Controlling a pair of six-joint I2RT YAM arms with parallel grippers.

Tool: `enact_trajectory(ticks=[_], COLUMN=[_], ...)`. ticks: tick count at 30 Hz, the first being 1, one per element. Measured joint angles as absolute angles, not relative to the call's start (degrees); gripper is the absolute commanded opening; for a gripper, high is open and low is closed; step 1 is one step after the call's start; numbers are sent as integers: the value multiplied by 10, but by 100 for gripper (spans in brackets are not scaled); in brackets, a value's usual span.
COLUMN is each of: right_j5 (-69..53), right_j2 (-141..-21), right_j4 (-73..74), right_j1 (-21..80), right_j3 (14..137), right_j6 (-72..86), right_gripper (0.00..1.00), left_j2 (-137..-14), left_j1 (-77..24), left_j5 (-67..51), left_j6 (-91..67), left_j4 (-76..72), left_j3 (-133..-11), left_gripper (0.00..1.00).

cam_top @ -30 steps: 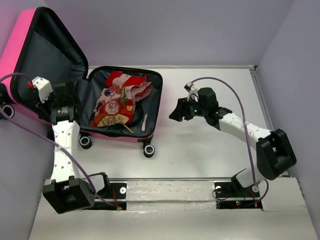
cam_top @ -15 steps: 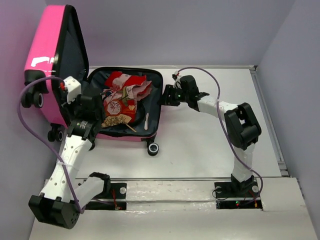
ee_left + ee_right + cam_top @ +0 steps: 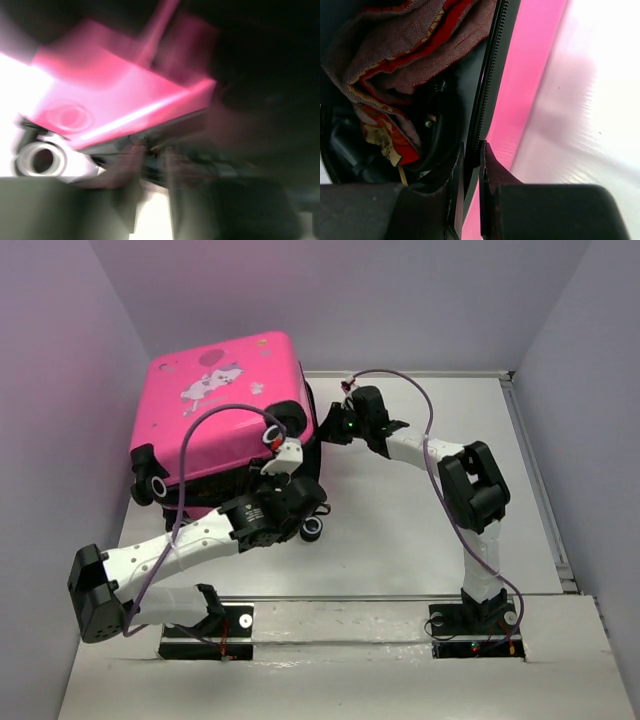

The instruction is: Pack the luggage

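The hot-pink luggage (image 3: 225, 415) lies at the back left with its printed lid lowered over the base. My right gripper (image 3: 332, 428) is at its right side. In the right wrist view it (image 3: 470, 150) is shut on the black zipper rim (image 3: 490, 85) of the luggage (image 3: 530, 90), with red patterned cloth (image 3: 405, 45) inside. My left gripper (image 3: 298, 480) is at the front right corner, below the lid's edge. The left wrist view is badly blurred: pink shell (image 3: 120, 95), a wheel (image 3: 40, 157), and the gripper (image 3: 151, 160) with its fingers apart, holding nothing.
A black wheel (image 3: 313, 527) sticks out at the front beside my left wrist; other wheels (image 3: 158, 486) show at the left. The purple left wall (image 3: 70, 390) is close to the left of the suitcase. Bare white table (image 3: 400, 530) lies right of it.
The lid swung down from upright onto the base. My left arm swept right to the front corner and its gripper opened. My right gripper closed on the right rim.
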State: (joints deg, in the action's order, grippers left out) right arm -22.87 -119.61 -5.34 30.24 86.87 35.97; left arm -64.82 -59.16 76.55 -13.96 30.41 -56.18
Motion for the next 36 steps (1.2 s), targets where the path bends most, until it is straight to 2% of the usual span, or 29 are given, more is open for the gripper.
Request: enact_trajectory(ticks=[1, 4, 6, 8, 9, 10, 12, 13, 14, 16, 19, 20, 21, 22, 23, 24, 25, 26, 28, 29, 31, 34, 36], right_j5=[-224, -212, -202, -198, -191, -184, -178, -172, -167, -155, -133, -125, -120, -114, -110, -109, -107, -107, -107, -109, -111, -116, -118], right_j2=[-1196, -1188, -1182, -1177, -1168, -1157, -1133, -1108, -1090, -1052, -996, -976, -963, -943, -931, -925, -913, -906, -896, -895, -892, -885, -877], right_j4=[-54, -58, -57, -54, -51, -47, -42, -35, -26, -12, -1, -3, -4, -4, -4, -3, -2, -2, 2, 5, 13, 21, 28], right_j1=[303, 305, 307, 308, 308, 308, 305, 304, 303, 300, 296, 296, 295, 293, 293, 293, 293, 293, 293, 293, 293, 293, 293], right_j3=[867, 857, 848, 840, 830, 816, 794, 777, 764, 747, 722, 712, 705, 690, 678, 673, 658, 647, 630, 625, 615, 602, 594], right_j6=[360, 354, 352, 350, 348, 348, 347, 342, 338, 328, 312, 306, 300, 295, 291, 287, 282, 277, 269, 266, 259, 248, 246], right_gripper=[30, 48, 56, 56, 56, 56, 51, 38, 29, 7, 7, 7, 7, 7, 7, 7, 7, 12, 25, 43, 65, 81, 85], left_j2=[-667, -683, -675, -653, -638, -616, -582, -562, -555, -557, -580, -585, -595, -604, -613, -626, -636, -659, -692, -715, -751, -814, -840], left_j1=[-604, -643, -681, -706, -709, -705, -683, -632, -580, -446, -215, -177, -114, -63, -22, 21, 50, 97, 144, 165, 183, 199, 204], left_j5=[746, 724, 705, 674, 661, 639, 597, 567, 540, 481, 367, 347, 307, 265, 241, 209, 190, 154, 130, 117, 96, 69, 59], left_j6=[-165, -201, -199, -183, -172, -160, -146, -142, -142, -146, -163, -164, -169, -177, -181, -184, -192, -197, -202, -206, -207, -203, -199], left_j4=[332, 353, 342, 310, 289, 261, 229, 216, 209, 197, 195, 195, 199, 199, 193, 191, 191, 196, 195, 196, 196, 207, 207], left_j3=[-566, -595, -629, -659, -668, -673, -687, -710, -731, -770, -801, -801, -801, -799, -793, -781, -772, -764, -761, -761, -762, -784, -792], left_gripper=[83, 94, 93, 92, 86, 83, 76, 58, 56, 40, 37, 38, 40, 57, 67, 83, 94, 99, 99, 99, 99, 99, 99])
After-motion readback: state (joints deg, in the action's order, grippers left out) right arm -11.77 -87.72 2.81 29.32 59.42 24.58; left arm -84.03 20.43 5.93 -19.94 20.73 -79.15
